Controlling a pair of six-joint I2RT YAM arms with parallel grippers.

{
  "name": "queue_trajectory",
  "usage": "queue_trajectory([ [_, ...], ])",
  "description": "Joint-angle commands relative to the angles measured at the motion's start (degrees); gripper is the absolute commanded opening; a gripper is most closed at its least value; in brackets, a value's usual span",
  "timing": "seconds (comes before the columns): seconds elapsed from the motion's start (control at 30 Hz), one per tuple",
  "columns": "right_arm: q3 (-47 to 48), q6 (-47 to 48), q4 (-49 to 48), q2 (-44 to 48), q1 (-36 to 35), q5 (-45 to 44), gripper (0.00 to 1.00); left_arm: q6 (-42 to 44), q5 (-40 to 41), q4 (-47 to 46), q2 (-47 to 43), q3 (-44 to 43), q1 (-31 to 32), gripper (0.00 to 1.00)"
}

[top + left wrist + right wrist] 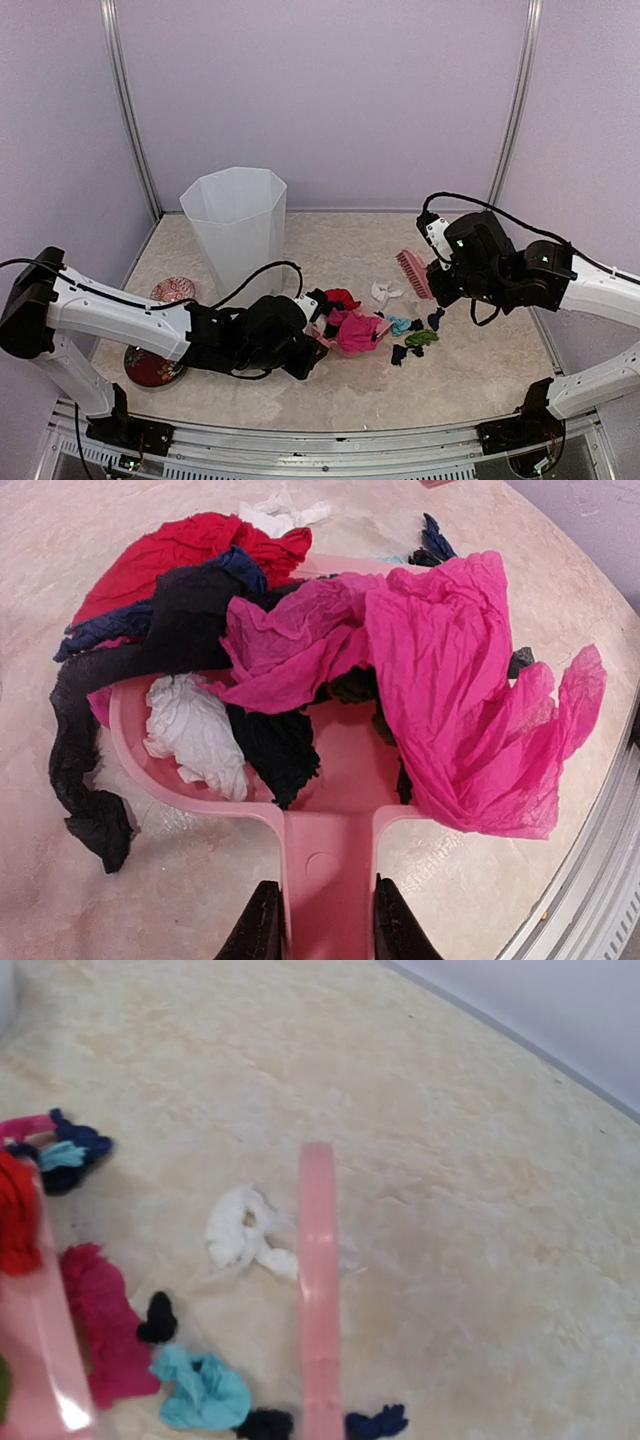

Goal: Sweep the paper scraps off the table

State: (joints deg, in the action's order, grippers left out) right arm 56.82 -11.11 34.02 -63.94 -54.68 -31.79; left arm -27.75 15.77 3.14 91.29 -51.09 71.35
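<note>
Above the surface (pixel 470 370), clamping dustpan handle (pixel 328 870) in left jaws to catch scraps (pixel 421 338), pinching sweeping brush (pixel 412 272) tight in right jaws.

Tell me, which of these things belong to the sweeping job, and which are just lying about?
For the job: paper scraps, table, pink dustpan, pink brush, probably the white bin.
Lying about: two red patterned dishes.
</note>
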Motion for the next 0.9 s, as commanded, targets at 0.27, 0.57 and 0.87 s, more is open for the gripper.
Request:
queue_trajectory([
  [0.27,-2.10,-1.84,-2.59,3.14,0.39,-2.71,0.00,1.56,5.95,11.20,-7.71,-7.15,0.19,0.00],
  [0.57,-4.60,-2.50,-5.05,5.51,0.48,-2.05,0.00,1.88,6.63,21.33,-11.55,-14.97,-0.67,0.00],
  [0.87,-5.46,-2.26,-6.86,5.83,0.64,-0.52,0.00,2.68,6.91,29.93,-15.00,-24.74,-3.76,0.00],
])
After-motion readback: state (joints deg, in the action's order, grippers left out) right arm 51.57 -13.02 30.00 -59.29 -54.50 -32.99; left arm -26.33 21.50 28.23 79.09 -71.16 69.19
